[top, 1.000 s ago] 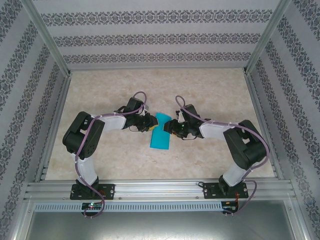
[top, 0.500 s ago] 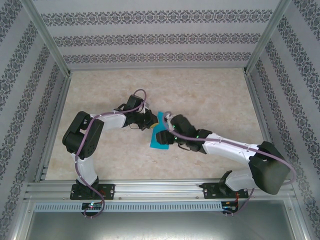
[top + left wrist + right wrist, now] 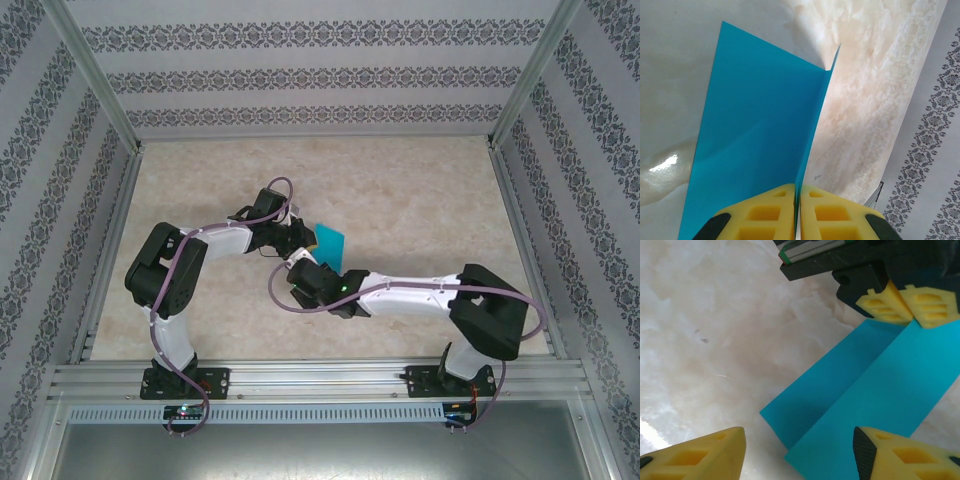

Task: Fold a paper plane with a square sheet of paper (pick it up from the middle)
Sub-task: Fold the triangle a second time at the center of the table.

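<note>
The teal sheet of paper (image 3: 331, 241) sat near the middle of the marble-patterned table (image 3: 420, 190), folded along one long crease so that its two flaps met in a shallow V. The left gripper (image 3: 796, 210) was closed tight on it: in the left wrist view its yellow pads (image 3: 765, 215) pressed together with the paper's folded edge clamped between them. One broad flap spread away to the left and the other ran almost edge-on straight ahead. From the right wrist camera the same left gripper (image 3: 912, 302) showed at the upper right, nipping the far end of the crease. The sheet (image 3: 880, 385) reached from there down toward the camera. Its lower flap seemed to lie against the tabletop, though the angle made it hard to be sure that it touched. The right gripper (image 3: 799, 440) hung just over the near end of the sheet with its jaws spread wide. One yellow finger sat at each bottom corner of that view, neither touching the paper. Seen from above, the right arm stretched across from its base to the left, its wrist covering the nearer part of the sheet. The left gripper (image 3: 299, 238) sat just beside the teal patch left showing. A patterned wall (image 3: 940, 130) stood beyond the table's edge.
</note>
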